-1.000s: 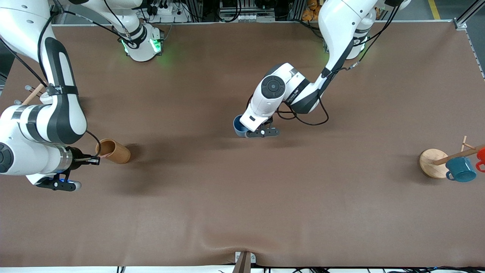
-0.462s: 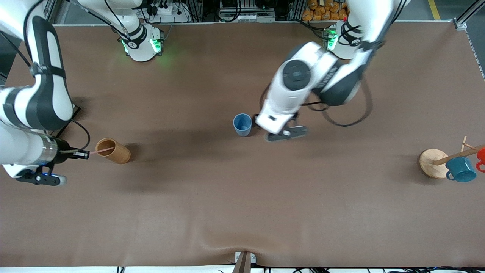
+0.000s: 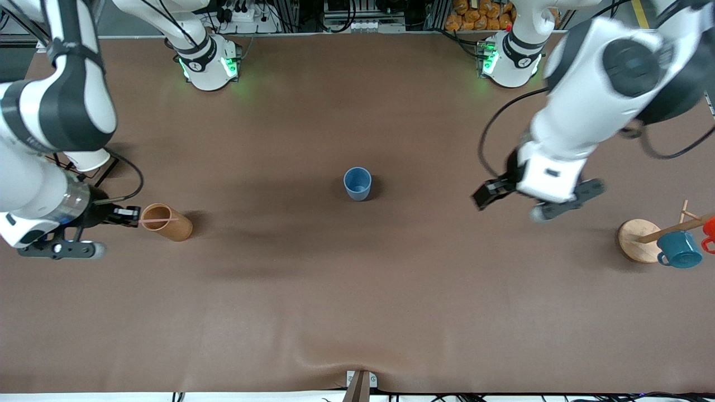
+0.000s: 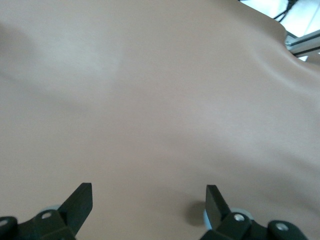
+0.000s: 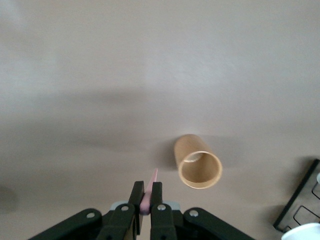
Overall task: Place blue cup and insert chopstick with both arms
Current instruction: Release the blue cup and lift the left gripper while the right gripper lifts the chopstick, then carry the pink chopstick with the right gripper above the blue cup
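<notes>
**Blue cup upright mid-table, pink stick pinched over the brown cup**

Matte light-blue and slightly tapered, the blue cup (image 3: 357, 183) stands upright on the brown table (image 3: 357, 312), about midway between the two ends and somewhat closer to the edge where the arm bases stand. It has no handle, its mouth is open upward, and nothing touches it.

The chopstick (image 3: 158, 220) is a very thin, pale pink stick. The right hand (image 3: 127, 215) has its two black fingers pressed together on one end of it; in the right wrist view the stick (image 5: 148, 192) pokes out from between the closed fingers. From the front camera the free end of the stick lies across the open mouth of the brown cup (image 3: 166, 222), a smooth wooden-looking cylinder near the right arm's end of the table; whether the stick touches it cannot be told.

The left hand (image 3: 491, 194) hangs over bare table between the blue cup and the mug stand, its black fingers spread wide with nothing between them, as the left wrist view (image 4: 148, 202) shows.

Near the left arm's end of the table stands a round wooden base with a slanted peg (image 3: 638, 240), a dark teal mug (image 3: 680, 249) with a handle beside it.
</notes>
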Robot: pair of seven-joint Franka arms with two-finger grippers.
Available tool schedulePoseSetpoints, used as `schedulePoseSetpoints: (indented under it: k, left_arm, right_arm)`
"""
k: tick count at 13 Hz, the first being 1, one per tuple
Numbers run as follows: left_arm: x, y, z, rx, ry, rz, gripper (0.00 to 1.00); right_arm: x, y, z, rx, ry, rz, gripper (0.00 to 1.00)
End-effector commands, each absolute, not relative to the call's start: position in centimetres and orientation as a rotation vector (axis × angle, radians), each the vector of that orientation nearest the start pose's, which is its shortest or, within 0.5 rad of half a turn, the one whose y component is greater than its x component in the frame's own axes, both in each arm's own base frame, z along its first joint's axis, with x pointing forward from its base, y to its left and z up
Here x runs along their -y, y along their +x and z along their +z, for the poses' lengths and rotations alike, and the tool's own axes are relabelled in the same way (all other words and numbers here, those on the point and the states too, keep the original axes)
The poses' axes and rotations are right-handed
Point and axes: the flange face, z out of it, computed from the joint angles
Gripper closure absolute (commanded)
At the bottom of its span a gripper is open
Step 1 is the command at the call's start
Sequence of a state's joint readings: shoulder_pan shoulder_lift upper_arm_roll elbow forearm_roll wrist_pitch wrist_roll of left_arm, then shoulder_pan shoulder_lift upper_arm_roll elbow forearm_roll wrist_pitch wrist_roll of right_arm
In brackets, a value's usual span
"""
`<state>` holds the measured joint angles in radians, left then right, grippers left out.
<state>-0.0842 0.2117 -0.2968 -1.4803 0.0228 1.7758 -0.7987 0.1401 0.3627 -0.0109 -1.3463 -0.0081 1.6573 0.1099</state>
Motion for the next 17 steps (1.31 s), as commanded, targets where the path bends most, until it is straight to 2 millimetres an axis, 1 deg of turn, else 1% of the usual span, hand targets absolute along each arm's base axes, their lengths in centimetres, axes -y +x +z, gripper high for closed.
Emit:
schedulePoseSetpoints:
  k: [1, 2, 3, 4, 5, 6, 7, 8, 9, 10, 11, 12, 13, 15, 16, 17]
  left_arm:
    - [16.8, 58.1, 59.8, 0.553, -3.123, -0.100, 0.00]
    - [15.1, 57.4, 60.9, 0.443, -3.125, -0.095, 0.00]
    - [13.7, 56.8, 61.4, 0.354, -3.115, -0.057, 0.00]
    - [11.5, 56.5, 62.0, 0.328, -3.102, -0.031, 0.00]
    - [10.0, 55.8, 62.5, 0.316, -3.091, 0.006, 0.00]
    - [9.5, 55.4, 62.7, 0.285, -3.087, 0.032, 0.00]
    - [9.2, 54.9, 63.3, 0.262, -3.086, 0.032, 0.00]
    - [8.3, 54.8, 63.5, 0.260, -3.085, 0.038, 0.00]
    - [7.4, 54.8, 63.5, 0.239, -3.085, 0.042, 0.00]
    - [6.9, 54.7, 63.8, 0.192, -3.090, 0.034, 0.00]
    - [5.8, 54.7, 63.9, 0.180, -3.091, 0.033, 0.00]
    - [5.5, 54.8, 63.9, 0.177, -3.091, 0.032, 0.00]
    - [5.2, 54.9, 64.0, 0.173, -3.093, 0.030, 0.00]
    - [5.4, 54.8, 64.2, 0.170, -3.097, 0.026, 0.00]
    - [5.5, 55.1, 64.1, 0.175, -3.106, 0.023, 0.00]
    - [5.5, 55.1, 64.1, 0.175, -3.106, 0.021, 0.00]
  right_arm:
    - [-16.4, 64.3, 52.9, 0.209, -3.169, 0.042, 1.00]
    - [-20.2, 63.3, 53.0, 0.297, -3.162, 0.023, 1.00]
    - [-23.4, 62.5, 53.0, 0.370, -3.151, -0.007, 1.00]
    - [-26.3, 61.6, 53.3, 0.418, -3.137, -0.048, 1.00]
    - [-28.5, 60.9, 53.5, 0.435, -3.122, -0.084, 1.00]
    - [-31.5, 59.7, 53.8, 0.460, -3.104, -0.127, 1.00]
    - [-34.0, 58.5, 54.0, 0.457, -3.096, -0.147, 1.00]
    - [-36.3, 57.4, 53.9, 0.443, -3.083, -0.173, 1.00]
    - [-39.3, 55.7, 53.6, 0.442, -3.070, -0.192, 1.00]
    - [-41.7, 54.1, 53.3, 0.414, -3.066, -0.196, 1.00]
    - [-43.8, 52.8, 53.1, 0.388, -3.057, -0.212, 1.00]
    - [-45.4, 51.5, 52.5, 0.374, -3.051, -0.220, 1.00]
    - [-47.0, 50.2, 51.8, 0.364, -3.053, -0.233, 1.00]
    - [-49.9, 47.3, 50.0, 0.328, -3.077, -0.240, 1.00]
    - [-50.4, 46.6, 49.2, 0.317, -3.099, -0.246, 1.00]
    - [-50.7, 46.4, 48.7, 0.297, -3.106, -0.236, 1.00]
